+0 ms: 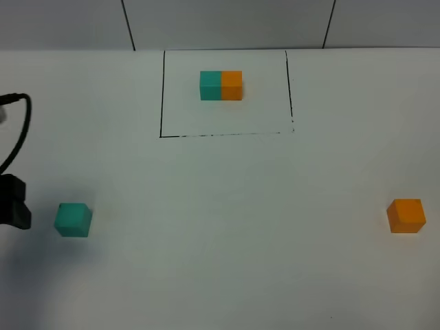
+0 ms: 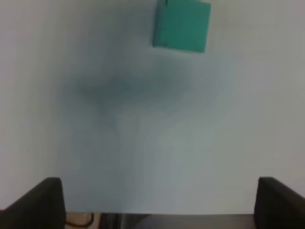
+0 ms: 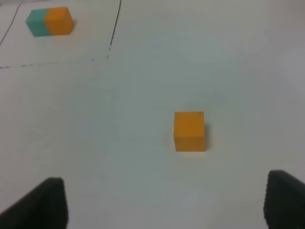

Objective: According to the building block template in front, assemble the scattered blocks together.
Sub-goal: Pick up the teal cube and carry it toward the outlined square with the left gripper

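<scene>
While left tool (image 2: pixel 159 195) hovers near teal cube (image 2: pixel 181 25), right tool (image 3: pixel 167 198) faces orange cube (image 3: pixel 189 131); both spread wide, empty.

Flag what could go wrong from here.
Teal cube sits off-centre ahead of the open left gripper; a straight approach may nudge it rather than grasp it.
Orange cube lies far across from it; joining them brings the right gripper near the left, so they could collide.
Template shares both colours; a grasp could target it wrongly.

Shows a white tabletop (image 1: pixel 227 227) marked near its far edge with a thin black rectangular outline (image 1: pixel 220 135), backed by grey wall panels (image 1: pixel 227 20) with dark seams.
</scene>
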Tool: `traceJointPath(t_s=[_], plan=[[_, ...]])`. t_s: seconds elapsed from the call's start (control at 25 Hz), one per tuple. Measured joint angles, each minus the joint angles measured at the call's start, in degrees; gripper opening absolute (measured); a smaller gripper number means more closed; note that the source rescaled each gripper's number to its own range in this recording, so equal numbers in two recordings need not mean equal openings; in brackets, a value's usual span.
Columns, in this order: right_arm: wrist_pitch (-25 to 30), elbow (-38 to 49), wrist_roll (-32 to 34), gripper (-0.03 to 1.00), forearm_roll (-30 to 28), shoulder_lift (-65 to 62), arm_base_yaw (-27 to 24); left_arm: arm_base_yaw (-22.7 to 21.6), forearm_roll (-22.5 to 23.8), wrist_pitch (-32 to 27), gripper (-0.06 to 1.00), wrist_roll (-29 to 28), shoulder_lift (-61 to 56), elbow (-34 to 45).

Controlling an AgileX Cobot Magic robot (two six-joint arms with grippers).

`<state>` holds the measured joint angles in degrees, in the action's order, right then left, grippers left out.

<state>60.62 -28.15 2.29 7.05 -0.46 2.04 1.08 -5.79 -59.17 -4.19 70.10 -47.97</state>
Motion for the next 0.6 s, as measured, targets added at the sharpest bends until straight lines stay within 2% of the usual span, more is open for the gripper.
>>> traceJointPath(t_s=[0.2, 0.4, 0.6], plan=[[0.00, 0.00, 0.00, 0.95, 0.00, 0.00, 0.00, 2.82, 1.83, 6.78, 0.75, 0.44, 11.39, -0.05], [0.00, 0.00, 0.00, 0.95, 0.00, 0.00, 0.00, 7.06, 2.39, 13.73, 0.75, 0.47, 16.54, -0.25], [0.00, 0.00, 0.02, 0.95, 0.00, 0.00, 0.00, 8.54, 2.43, 16.99, 0.75, -0.04, 19.75, -0.72]])
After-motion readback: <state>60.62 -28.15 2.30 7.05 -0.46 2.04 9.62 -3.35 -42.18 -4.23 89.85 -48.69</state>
